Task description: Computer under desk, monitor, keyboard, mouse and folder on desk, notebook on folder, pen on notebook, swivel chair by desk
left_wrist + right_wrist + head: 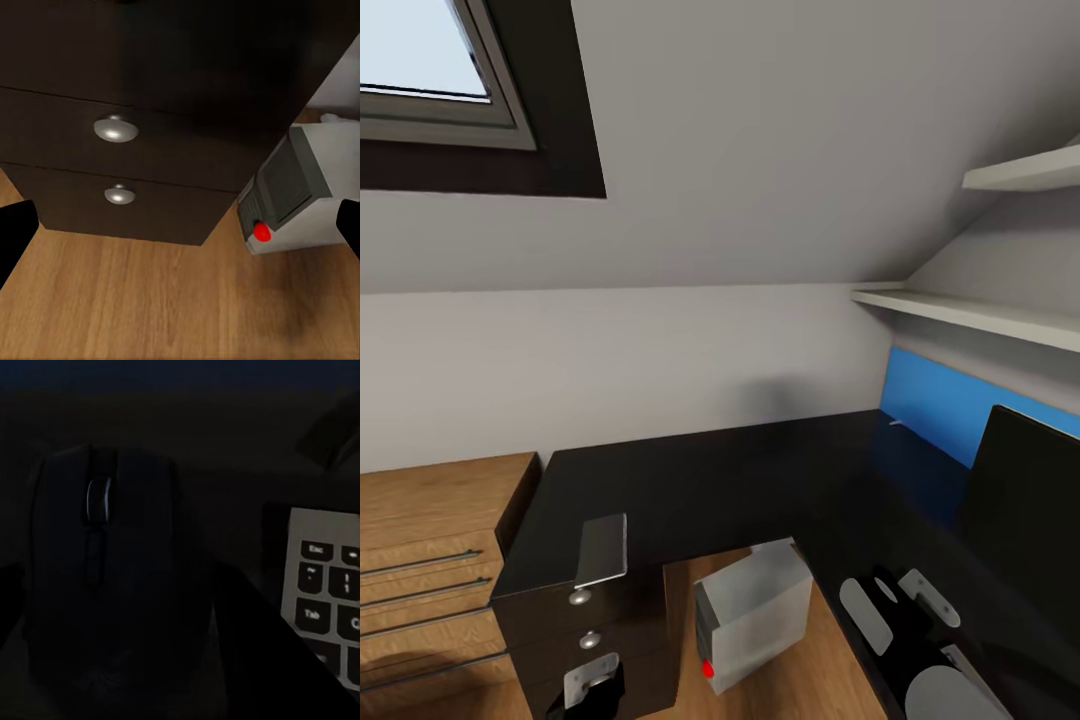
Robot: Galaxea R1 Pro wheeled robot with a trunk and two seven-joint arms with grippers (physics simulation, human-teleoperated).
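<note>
Nearest in the head view, the left gripper (592, 685) hangs low at the bottom edge in front of the black drawer unit (585, 630); in the left wrist view its two dark fingertips (13, 234) sit at opposite frame edges with wood floor (150, 307) between them, so the fingers are spread wide and hold nothing. That view also shows two round silver knobs (115, 129) on the drawer fronts and the computer (300, 187) just beside the unit, red light facing out. The right gripper (900, 605) is at the lower right, over the near right part of the desk (720, 480), pale fingers apart. The right wrist view is very dark: the mouse (101, 577) lies between the fingers on the desk, the keyboard (326, 592) just beside it; cannot tell if the pads touch the mouse. In the head view the computer (752, 612) stands on the floor under the desk corner, right of the drawers. A grey flat piece (602, 550) lies on the desk's near left edge above the drawers. The monitor (1025, 500) stands on the right wing of the desk. Left is a light-wood chest (430, 560); farther, a blue wall panel (950, 405), shelves (970, 310), window (430, 70).
</note>
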